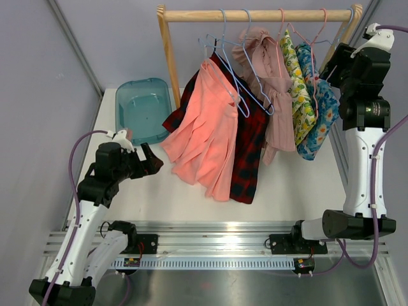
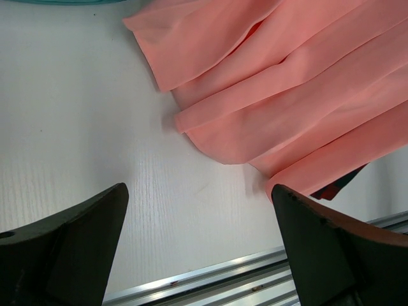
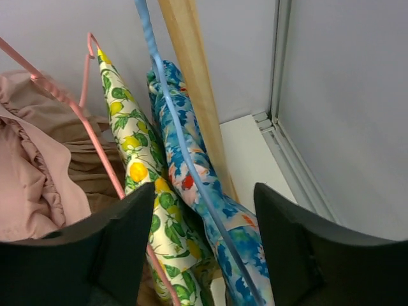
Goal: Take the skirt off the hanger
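Observation:
A coral pleated skirt [image 1: 204,134] hangs on a blue wire hanger [image 1: 239,89] from the wooden rail [image 1: 255,14], its hem resting on the white table. My left gripper [image 1: 152,163] is open and empty, low over the table just left of the hem. In the left wrist view [image 2: 199,189] the hem [image 2: 287,95] lies ahead, close to the right finger. My right gripper [image 1: 328,70] is open and empty, high up by the blue floral garment [image 1: 322,115]. In the right wrist view [image 3: 204,191] that garment [image 3: 191,185] and its blue hanger [image 3: 172,121] lie between the fingers.
A red-black plaid garment [image 1: 252,140], a dusty pink one [image 1: 274,83] and a lemon-print one [image 1: 299,95] also hang on the rail. A teal tub [image 1: 143,108] sits at the back left. The rack's wooden post [image 3: 194,83] stands behind the floral garment.

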